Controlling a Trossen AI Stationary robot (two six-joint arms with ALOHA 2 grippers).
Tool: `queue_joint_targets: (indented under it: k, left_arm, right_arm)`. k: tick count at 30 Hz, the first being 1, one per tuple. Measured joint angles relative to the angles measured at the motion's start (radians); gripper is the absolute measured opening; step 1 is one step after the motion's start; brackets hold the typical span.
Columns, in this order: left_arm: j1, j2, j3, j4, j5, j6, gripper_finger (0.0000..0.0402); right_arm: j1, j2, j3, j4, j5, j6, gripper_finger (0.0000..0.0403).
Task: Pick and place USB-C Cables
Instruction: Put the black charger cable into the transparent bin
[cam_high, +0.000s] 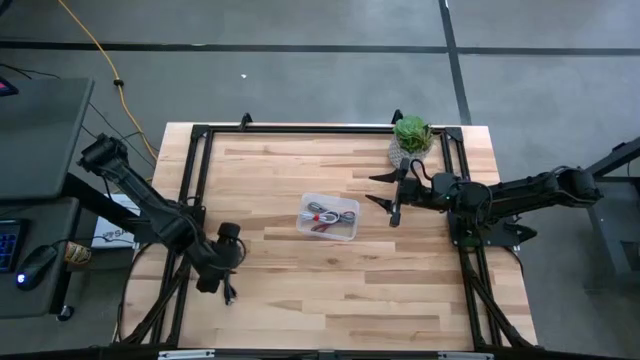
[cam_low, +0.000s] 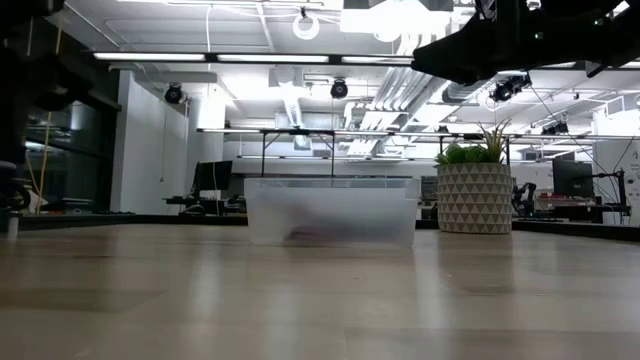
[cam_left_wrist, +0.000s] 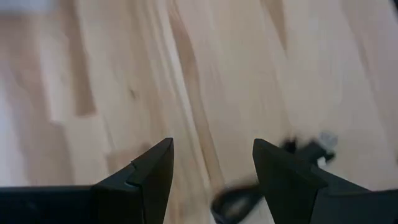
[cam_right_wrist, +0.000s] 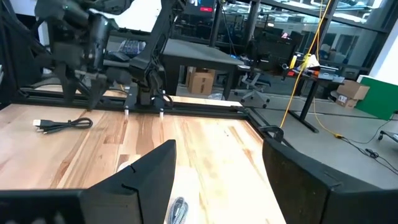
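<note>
On the tabletop's (cam_high: 300, 290) left side, the left tool (cam_high: 228, 292) hung low near the front-left corner, its fingers (cam_left_wrist: 152, 171) spread wide with nothing between them. A black USB-C cable (cam_high: 229, 296) lay loose on the wood just under and beside that tool. In the left wrist view it showed as a dark loop and plug (cam_left_wrist: 298, 149) partly hidden behind one finger, so it sat off to one side of the open gap rather than centred in it. The right wrist view showed the same cable (cam_right_wrist: 62, 125) folded into a short looped bundle, its axis running roughly across the tabletop from side to side, with the plug at one end. The left arm was clearly the nearer one, so the coming grasp probably called for a small sideways shift to bring the bundle between the fingers.

At mid-table stood a clear plastic bin (cam_high: 303, 205) holding bundled cables (cam_high: 322, 217), grey and dark red among them. The low view gave only the bin's frosted wall (cam_low: 330, 212) with a dark smudge inside, and no loose cable at all.

Further right, the right tool (cam_high: 391, 195) hovered above the tabletop between the bin and a potted plant (cam_high: 411, 133), fingers (cam_right_wrist: 152, 177) wide apart and empty.
</note>
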Motion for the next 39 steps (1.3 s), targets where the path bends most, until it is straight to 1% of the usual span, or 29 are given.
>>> queue_joint_targets:
  k: [7, 12, 15, 20, 26, 34, 39]
  left_arm:
    - [-0.047, 0.147, 0.000, 0.000, 0.070, -0.002, 0.0200]
    - [-0.105, 0.226, 0.000, 0.011, 0.104, -0.047, 0.0200]
    - [-0.141, 0.248, 0.000, 0.014, 0.121, -0.074, 0.0200]
    - [-0.185, 0.261, 0.000, 0.020, 0.104, -0.104, 0.0200]
    - [-0.183, 0.301, 0.000, 0.020, 0.080, -0.019, 0.0200]
    - [-0.182, 0.402, 0.007, 0.024, 0.086, 0.095, 0.0200]
    - [-0.182, 0.410, 0.008, 0.030, 0.074, 0.133, 0.0200]
  right_arm:
    - [0.000, 0.000, 0.000, -0.001, 0.000, 0.000, 0.0232]
    - [0.000, 0.000, 0.000, -0.001, 0.000, -0.001, 0.0232]
    - [0.000, 0.000, 0.000, 0.000, 0.000, 0.000, 0.0232]
    - [0.000, 0.000, 0.000, -0.002, 0.000, 0.020, 0.0232]
    - [0.000, 0.000, 0.000, -0.005, 0.000, 0.023, 0.0232]
    - [0.000, 0.000, 0.000, -0.009, 0.000, 0.023, 0.0232]
    - [0.000, 0.000, 0.000, -0.014, 0.001, 0.023, 0.0232]
